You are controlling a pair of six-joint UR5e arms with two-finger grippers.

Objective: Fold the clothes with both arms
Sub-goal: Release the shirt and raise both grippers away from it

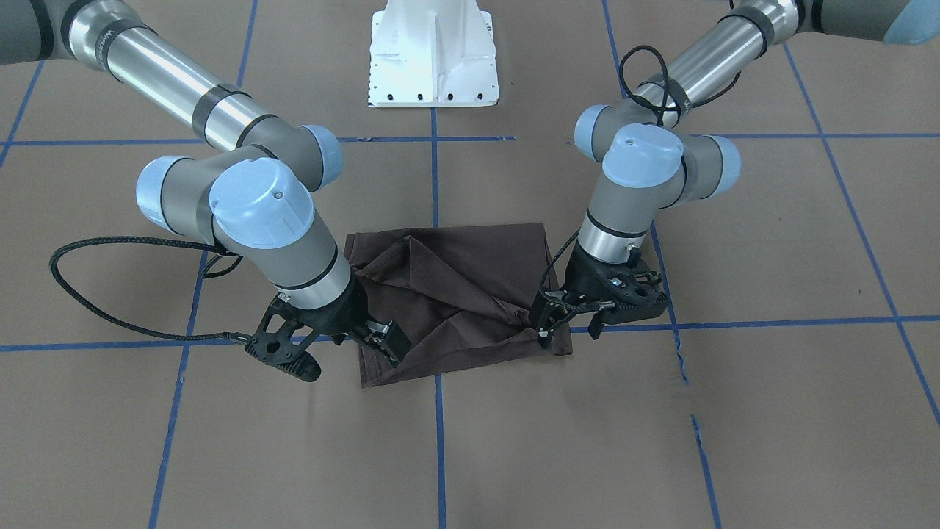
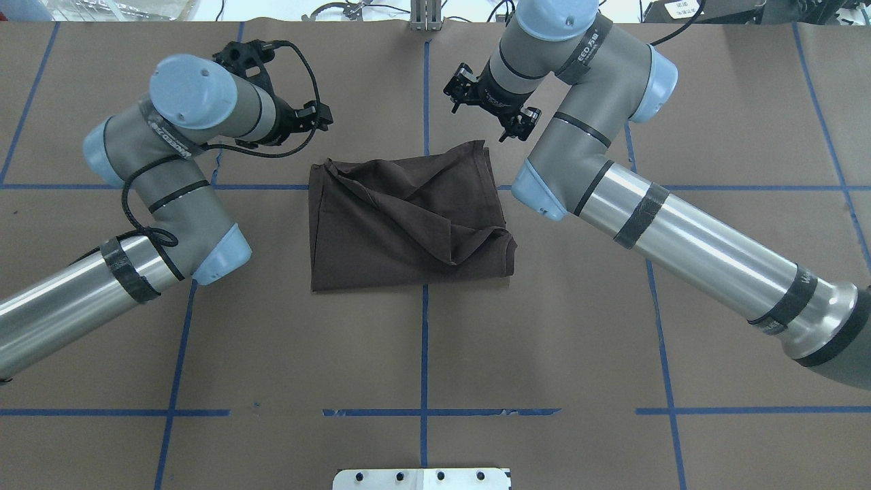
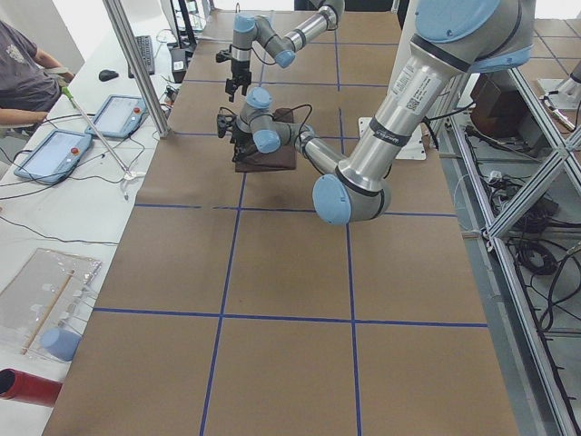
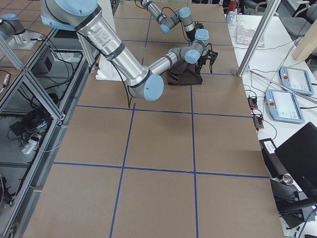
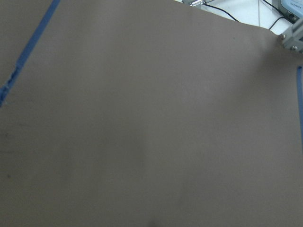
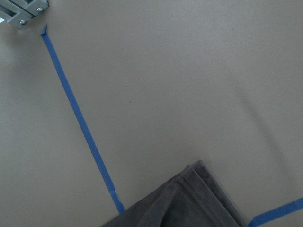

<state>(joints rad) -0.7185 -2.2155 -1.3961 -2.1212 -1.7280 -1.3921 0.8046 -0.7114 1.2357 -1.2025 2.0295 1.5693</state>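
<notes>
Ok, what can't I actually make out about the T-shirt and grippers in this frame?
T-shirt collar and sleeves: every view, buried in folds.
Right gripper gap to the cloth: front-facing view, its wrist overlaps the corner.
Left gripper fingers: absent from its wrist view, only table paper.
Side views: both too small.

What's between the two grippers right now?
Only the loosely folded dark brown T-shirt lies between the right gripper and the left gripper. This is clearest in the front-facing view.

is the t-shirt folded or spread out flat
Folded, roughly: the T-shirt lies as a compact rectangle with doubled edges and loose creases on top, no sleeves or collar showing.
</notes>
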